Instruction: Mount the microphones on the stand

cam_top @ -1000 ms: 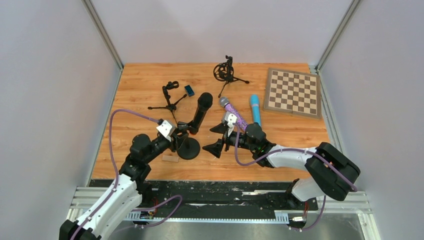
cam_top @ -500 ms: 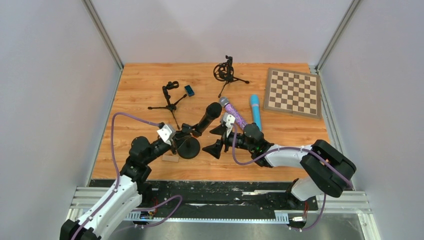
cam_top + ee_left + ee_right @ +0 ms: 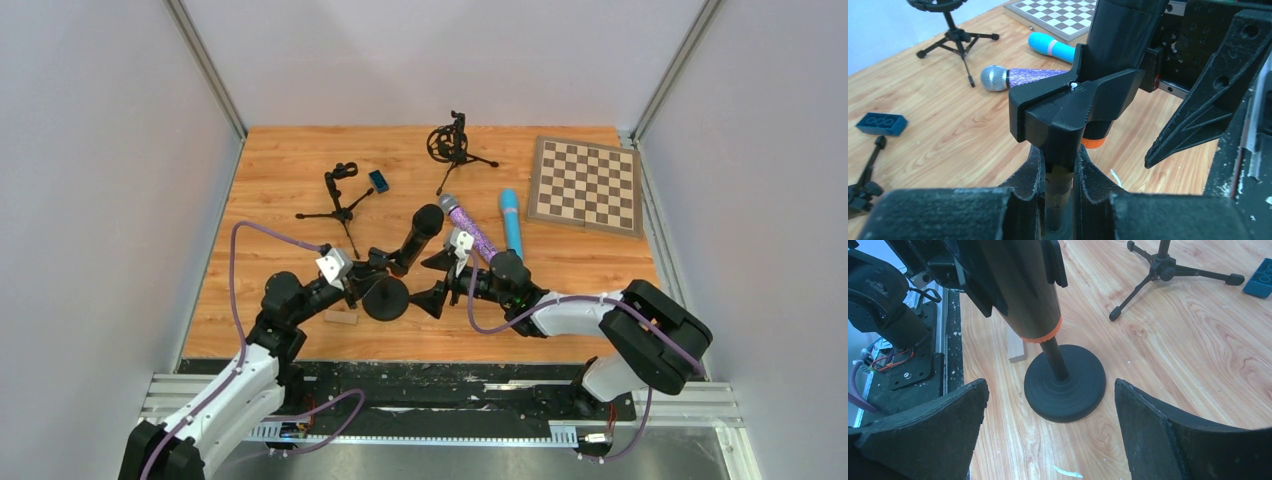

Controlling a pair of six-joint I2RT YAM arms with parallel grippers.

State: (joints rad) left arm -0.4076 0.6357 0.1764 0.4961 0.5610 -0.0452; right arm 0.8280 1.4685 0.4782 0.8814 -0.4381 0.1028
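— Starting at the left: what of the left gripper (image 3: 1060,170)?
— Pinched tight on the thin post of the stand (image 3: 385,299), just under the clip (image 3: 1073,105) gripping the black microphone (image 3: 415,238).
— And at the right gripper (image 3: 437,280)?
— Spread wide just beside the stand's foot, gripping nothing.
— Further right?
— Lying flat on the table (image 3: 280,180), near each other: purple microphone (image 3: 468,228), then light blue microphone (image 3: 511,222). Likely rigid, light, smooth, apt to roll. Better to grasp mid-barrel, clear of the mesh head.
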